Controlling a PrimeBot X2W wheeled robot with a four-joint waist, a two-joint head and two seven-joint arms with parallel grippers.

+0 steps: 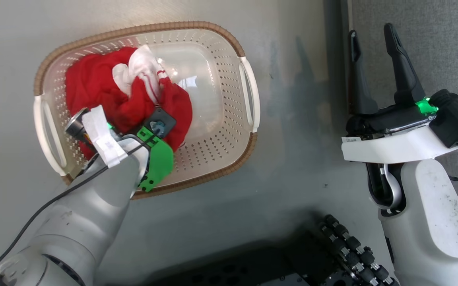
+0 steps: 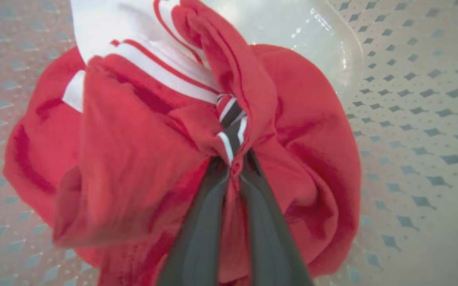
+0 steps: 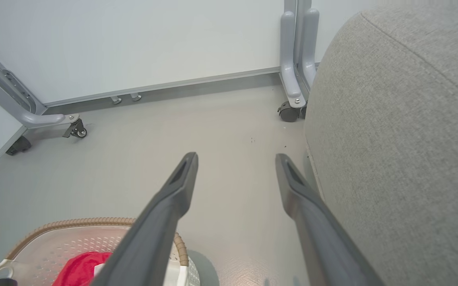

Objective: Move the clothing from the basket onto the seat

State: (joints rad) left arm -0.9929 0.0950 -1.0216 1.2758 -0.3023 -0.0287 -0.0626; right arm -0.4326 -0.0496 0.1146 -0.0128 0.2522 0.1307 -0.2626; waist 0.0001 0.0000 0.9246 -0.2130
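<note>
Left gripper (image 2: pixel 233 161) pinches red clothing (image 2: pixel 133 167) inside basket (image 1: pixel 221 59); right gripper (image 1: pixel 370 33) wide open, empty, just beside grey seat (image 1: pixel 431 39).

Smooth pale grey floor (image 3: pixel 221 119); white wall (image 3: pixel 133 39) behind; grey frame legs (image 3: pixel 296 59) on castors (image 3: pixel 288 113).

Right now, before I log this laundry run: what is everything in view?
cream perforated plastic basket, brown woven-look rim: one, cream, on the grey floor.
bright red fabric clothing, white trim: one bundle, red, in the basket.
grey woven-fabric seat: one, grey, right of the basket.
grey metal frame legs on castors: two, grey, by the white wall.
left end effector: one, dark, shut on the clothing.
right end effector: one, dark, open, beside the seat.
</note>
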